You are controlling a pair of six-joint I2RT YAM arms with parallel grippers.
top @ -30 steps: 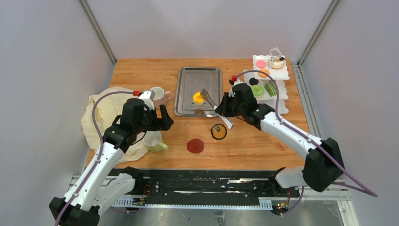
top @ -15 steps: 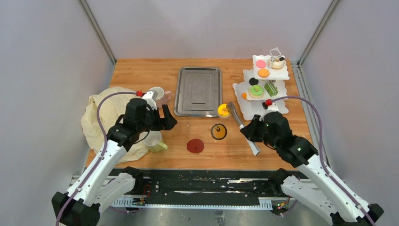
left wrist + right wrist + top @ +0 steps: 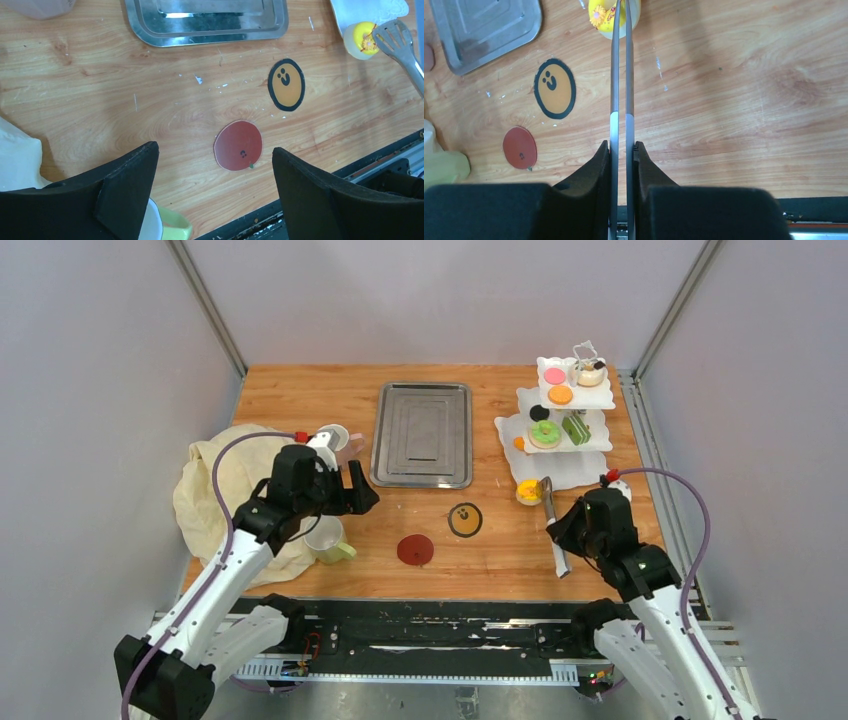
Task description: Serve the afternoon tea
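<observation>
My right gripper [image 3: 566,528] [image 3: 622,148] is shut on the handles of metal tongs [image 3: 549,508] [image 3: 620,75]. A yellow pastry [image 3: 527,491] [image 3: 600,15] [image 3: 363,40] sits at the tongs' tips, beside the lowest tier of the white stand [image 3: 570,466]. Pink disc [image 3: 554,375], orange tart [image 3: 561,395] and green donut [image 3: 545,433] rest on the stand. An orange coaster [image 3: 464,519] [image 3: 286,84] and a red coaster [image 3: 415,549] [image 3: 238,145] lie mid-table. My left gripper [image 3: 356,491] [image 3: 214,151] hangs open between two mugs [image 3: 333,436] [image 3: 328,538].
The steel tray [image 3: 423,433] [image 3: 205,27] [image 3: 484,25] lies at the back centre with nothing on it. A cream cloth [image 3: 222,490] is bunched at the left under my left arm. The table's front edge runs just below the coasters.
My right arm carried the tongs and yellow pastry from the tray rightward and toward me, to the front of the stand. The left gripper barely shifted.
</observation>
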